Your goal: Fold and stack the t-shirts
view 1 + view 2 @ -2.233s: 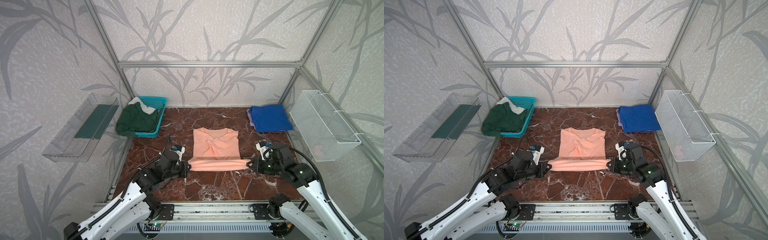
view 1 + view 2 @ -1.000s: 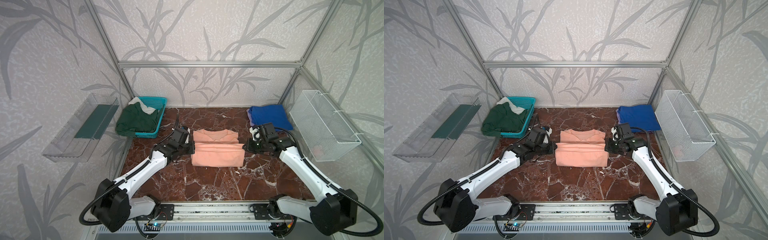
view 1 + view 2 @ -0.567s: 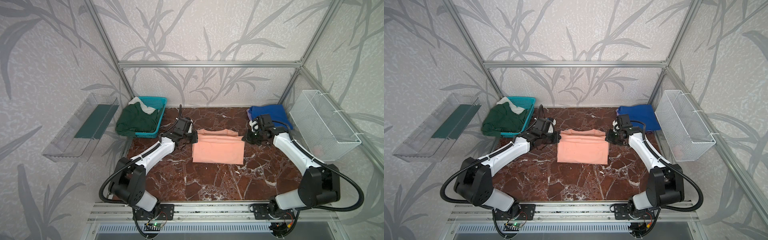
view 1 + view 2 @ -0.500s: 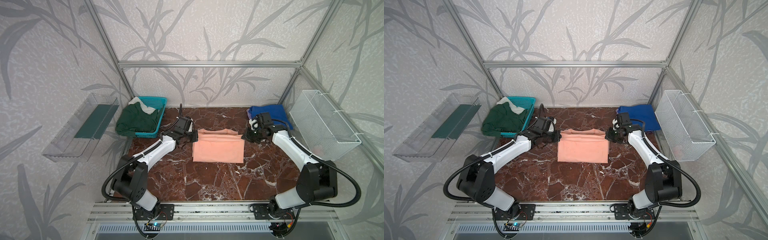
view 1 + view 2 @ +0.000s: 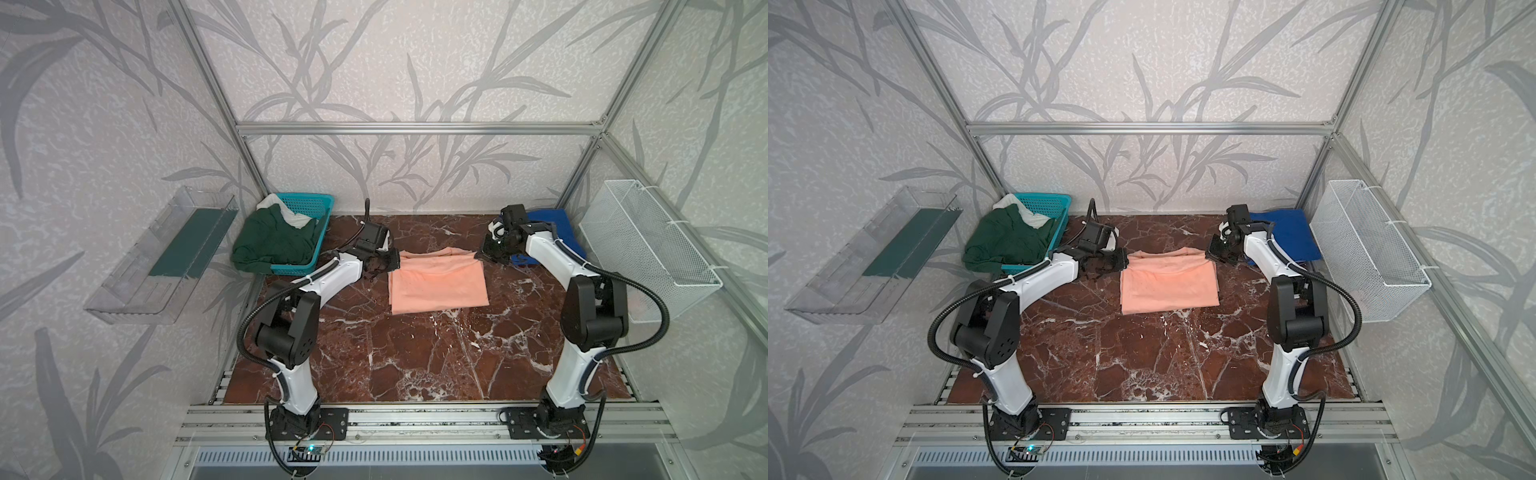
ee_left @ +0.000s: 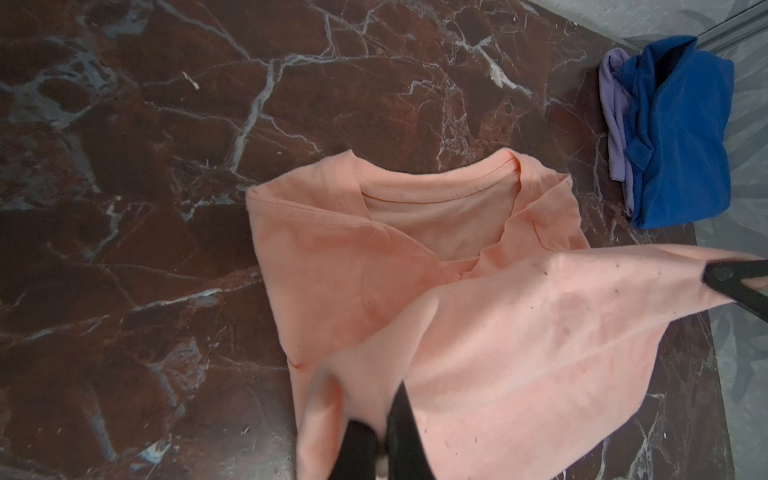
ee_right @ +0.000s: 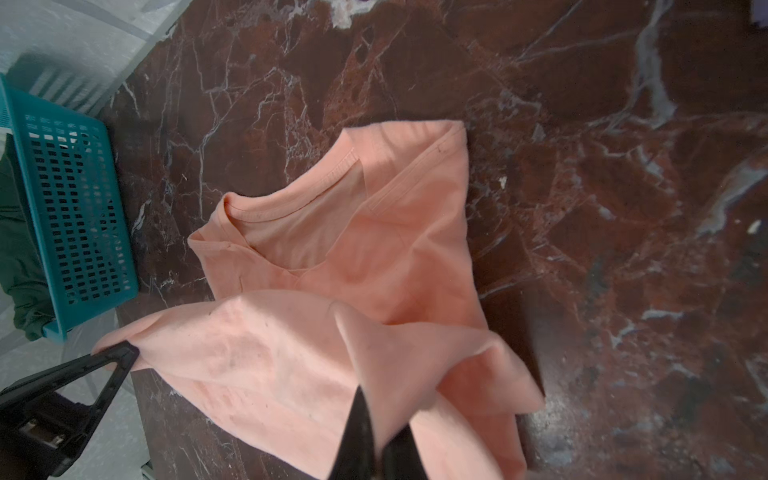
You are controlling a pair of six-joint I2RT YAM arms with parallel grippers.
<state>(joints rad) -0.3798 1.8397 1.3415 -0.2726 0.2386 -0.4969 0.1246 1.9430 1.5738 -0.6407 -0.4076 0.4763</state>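
- Teal basket (image 5: 321, 243) stands at far left, a green tee (image 5: 270, 245) spilling over its rim.
- Left gripper (image 5: 389, 262) pinches the left corner of the peach tee (image 5: 438, 284).
- Peach tee lies mid-table, its lifted edge held over the collar; the marble table (image 5: 415, 361) is open along the near side.
- Right gripper (image 5: 484, 254) pinches the right corner.
- Blue tee (image 5: 559, 228) sits folded in the far right corner.

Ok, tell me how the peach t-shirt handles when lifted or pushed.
Probably floppy: the peach t-shirt drapes in folds between the left gripper and right gripper. Likely light, since two corner pinches carry its edge. Pushed, it would probably bunch rather than slide.
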